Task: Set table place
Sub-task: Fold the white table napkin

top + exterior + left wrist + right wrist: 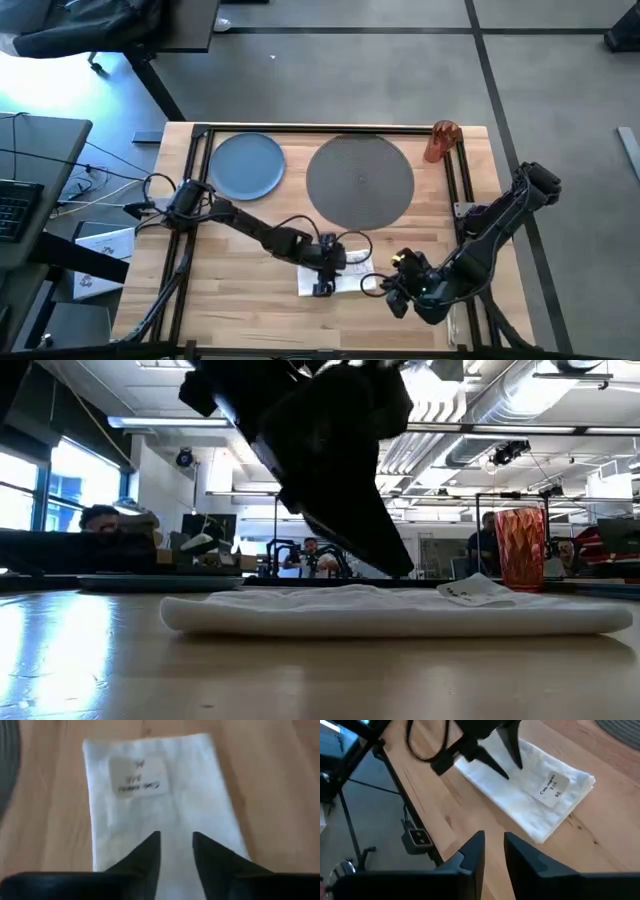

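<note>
A folded white napkin with a handwritten label lies flat on the table near its front edge. My left gripper is open by a narrow gap, its fingers pointing down over the napkin's left end. To the right of the napkin, my right gripper hovers over bare wood, open by a narrow gap with nothing between its fingers. A round grey mat, a blue plate and an orange cup stand at the far side. My left gripper comes at the napkin's left end from above, both fingertips at its top layer. Whether they touch the cloth, I cannot tell. The napkin lies flat on the table.
Black rails run along the table's left, right and far sides. The table's near edge is close to both grippers. Bare wood lies between the napkin and the mat. People sit in the room beyond the table.
</note>
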Available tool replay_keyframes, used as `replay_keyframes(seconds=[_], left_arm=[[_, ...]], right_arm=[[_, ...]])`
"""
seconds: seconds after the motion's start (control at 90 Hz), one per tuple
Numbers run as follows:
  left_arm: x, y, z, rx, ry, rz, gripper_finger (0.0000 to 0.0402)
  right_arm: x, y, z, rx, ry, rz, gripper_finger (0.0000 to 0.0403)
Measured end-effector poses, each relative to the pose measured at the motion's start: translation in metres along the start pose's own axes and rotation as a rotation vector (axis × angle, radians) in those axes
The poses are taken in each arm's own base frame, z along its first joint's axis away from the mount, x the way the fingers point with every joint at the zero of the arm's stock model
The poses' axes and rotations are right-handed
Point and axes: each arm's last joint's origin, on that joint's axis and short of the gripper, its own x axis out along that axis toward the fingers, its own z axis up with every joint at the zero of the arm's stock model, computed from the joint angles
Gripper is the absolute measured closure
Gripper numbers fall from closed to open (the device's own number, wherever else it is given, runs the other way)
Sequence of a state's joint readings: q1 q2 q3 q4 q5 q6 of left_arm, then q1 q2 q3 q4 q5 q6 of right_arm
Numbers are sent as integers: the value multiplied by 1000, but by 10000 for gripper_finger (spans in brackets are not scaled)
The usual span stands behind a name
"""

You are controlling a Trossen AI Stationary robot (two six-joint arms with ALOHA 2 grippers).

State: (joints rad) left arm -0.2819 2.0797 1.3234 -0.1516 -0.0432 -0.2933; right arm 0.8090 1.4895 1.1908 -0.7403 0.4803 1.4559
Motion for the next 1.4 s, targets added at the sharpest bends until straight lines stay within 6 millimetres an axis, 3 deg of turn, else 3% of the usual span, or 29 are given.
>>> replay_keyframes(seconds=[0.122,0.256,0.433,0.578,0.789,0.978,1.189,1.4], left_arm=[[10,9,-9,-196,92,-18,269],[10,11,-18,-429,191,28,299],[-8,-9,-36,-703,273,222,349],[-20,-31,-60,-919,327,288,367],[-54,-69,-101,-1230,331,364,369],[-96,-90,-141,-1448,280,516,369],[-129,-71,-157,-1393,345,683,369],[-142,-34,-180,-1425,287,649,369]], right_arm=[[-2,0,-5,-86,48,7,353],[-3,-3,-7,-170,78,-21,353],[-3,-7,-8,-285,89,-55,353],[-3,-10,-7,-380,81,-78,353],[-4,-14,-6,-519,9,-137,353],[-4,-17,-5,-628,-3,-171,353],[-4,-18,-5,-654,7,-177,353],[-4,-18,-4,-527,-18,-184,353]])
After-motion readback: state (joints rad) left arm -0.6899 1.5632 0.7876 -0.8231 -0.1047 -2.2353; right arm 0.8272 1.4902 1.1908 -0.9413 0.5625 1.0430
